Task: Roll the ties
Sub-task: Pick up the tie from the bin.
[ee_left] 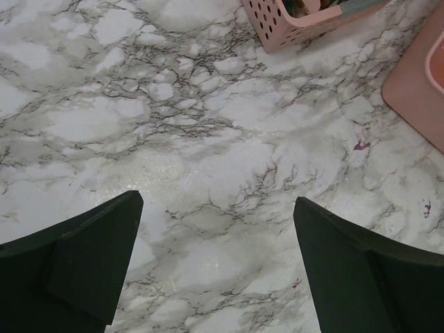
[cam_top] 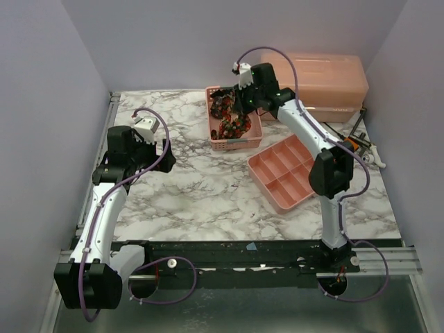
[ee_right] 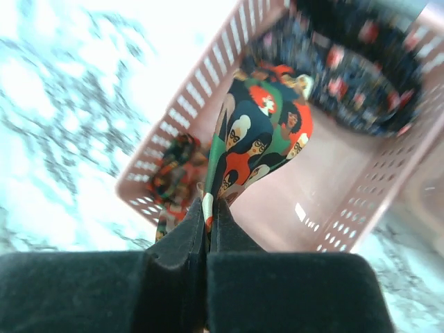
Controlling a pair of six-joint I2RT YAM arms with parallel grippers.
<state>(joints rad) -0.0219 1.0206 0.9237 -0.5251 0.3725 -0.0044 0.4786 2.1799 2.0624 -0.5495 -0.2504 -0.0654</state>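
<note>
Right gripper point(ee_right: 208, 216) pinching red-green print tie point(ee_right: 260, 139), which I see running straight ahead into pink basket point(ee_right: 187, 114); left gripper point(ee_left: 216, 201) spread, well apart over worktop point(ee_left: 208, 125).

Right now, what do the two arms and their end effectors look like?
The left arm and right arm have white links, black joint housings and a looping purple cable each. The left end effector and right end effector show two dark wedge-shaped fingers each.

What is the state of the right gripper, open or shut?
Shut on the colourful tie: the right gripper has its fingers pressed together, pinching the fabric's end.
</note>
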